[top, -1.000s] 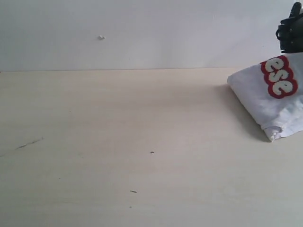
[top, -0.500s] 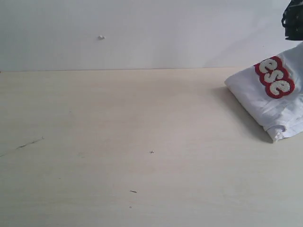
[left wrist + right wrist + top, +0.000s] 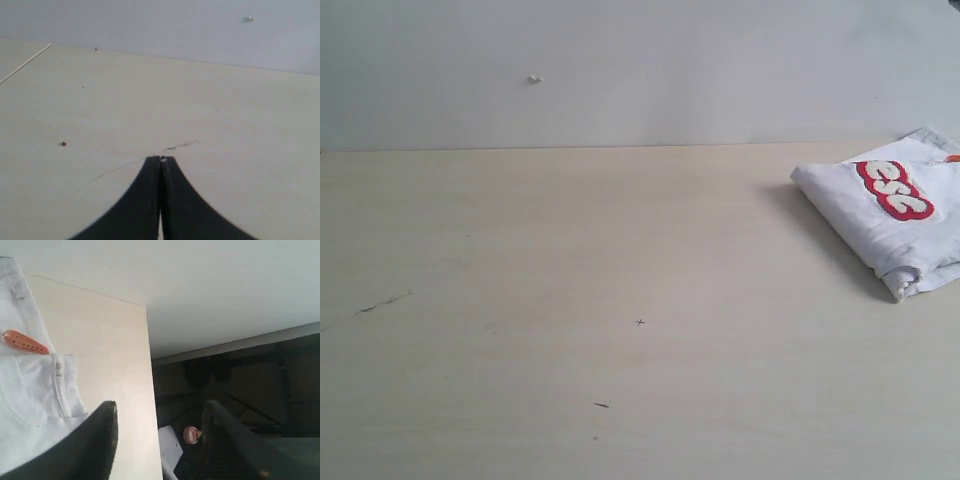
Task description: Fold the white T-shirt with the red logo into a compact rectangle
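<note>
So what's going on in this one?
A two-armed robot is on a T-shirt-folding job. The T-shirt lies folded into a small bundle at the right end of the table in the exterior view, with its logo facing up. The right pincer is open and empty, well above the table. The left pincer is shut over bare tabletop, with no shirt in its view.

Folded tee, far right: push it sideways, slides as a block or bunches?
Probably bunches: the white T-shirt is soft cloth in loose stacked layers. Lifted by one edge it likely flops and falls open. The smooth table may let it slide a little first.
</note>
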Controlling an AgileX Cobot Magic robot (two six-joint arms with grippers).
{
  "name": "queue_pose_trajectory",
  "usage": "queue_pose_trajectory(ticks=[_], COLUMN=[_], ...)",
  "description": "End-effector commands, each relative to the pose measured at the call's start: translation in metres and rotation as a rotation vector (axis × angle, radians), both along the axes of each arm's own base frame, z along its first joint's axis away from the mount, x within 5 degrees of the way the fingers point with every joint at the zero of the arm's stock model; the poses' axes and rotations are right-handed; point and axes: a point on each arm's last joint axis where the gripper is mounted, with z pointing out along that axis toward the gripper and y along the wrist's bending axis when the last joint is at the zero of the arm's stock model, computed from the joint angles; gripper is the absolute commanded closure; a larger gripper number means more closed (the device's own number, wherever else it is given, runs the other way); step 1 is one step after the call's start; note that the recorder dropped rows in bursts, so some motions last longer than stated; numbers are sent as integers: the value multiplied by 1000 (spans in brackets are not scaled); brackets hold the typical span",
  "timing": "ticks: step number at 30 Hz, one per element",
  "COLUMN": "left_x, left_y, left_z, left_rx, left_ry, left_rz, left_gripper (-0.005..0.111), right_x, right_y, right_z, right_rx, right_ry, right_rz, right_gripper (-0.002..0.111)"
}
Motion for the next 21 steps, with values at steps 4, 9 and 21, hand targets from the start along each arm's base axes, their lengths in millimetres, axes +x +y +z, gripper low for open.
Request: queue_pose_trajectory(ticks=[4, 9, 21], left_x=[0, 0, 0], left_y=[0, 0, 0], left_z=[1, 1, 1], left_rx=[-6, -6, -6], left_ry=[-13, -13, -13], left_rz=[3, 3, 3], left_gripper=[107, 107, 107], right_x=[3, 8, 6], right_y=[3, 19, 133], right_z=[-5, -58, -191], right_rx=[231, 473, 890], right_ry=[-70, 144, 526], right_rz=[23, 133, 181], right_gripper=[69, 109, 108])
